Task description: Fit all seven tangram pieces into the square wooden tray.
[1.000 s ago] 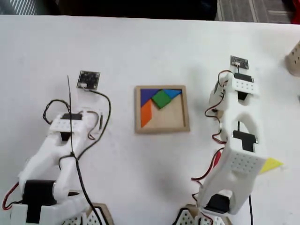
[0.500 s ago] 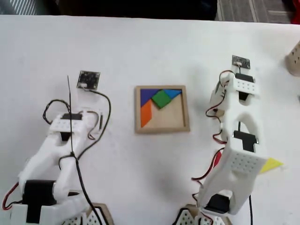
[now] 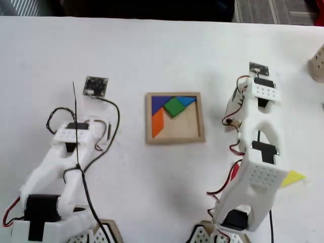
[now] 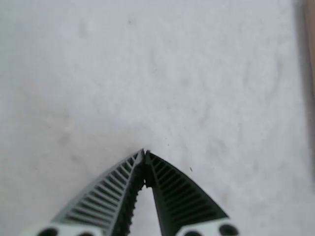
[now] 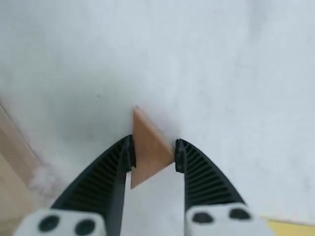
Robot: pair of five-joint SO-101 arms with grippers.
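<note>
The square wooden tray (image 3: pixel 175 139) lies mid-table and holds a dark blue piece (image 3: pixel 161 104), a green square (image 3: pixel 175 107), a light blue piece (image 3: pixel 188 100) and an orange piece (image 3: pixel 158 124); its lower right part is bare wood. In the right wrist view my right gripper (image 5: pixel 153 150) is shut on a tan-orange triangle (image 5: pixel 147 132) that rests on the white table beside the tray's corner (image 5: pixel 10 147). A yellow piece (image 3: pixel 293 177) lies beside the right arm (image 3: pixel 258 152). My left gripper (image 4: pixel 144 155) is shut and holds nothing, low over bare table, the tray's edge (image 4: pixel 310 49) to one side.
The left arm (image 3: pixel 76 134) stands left of the tray with black cables looping around it. A small circuit board (image 3: pixel 95 86) sits beyond it. A beige perforated object (image 3: pixel 318 63) is at the table's far right edge.
The right arm's wrist has shifted very slightly. The left arm and the tray's pieces have not moved.
</note>
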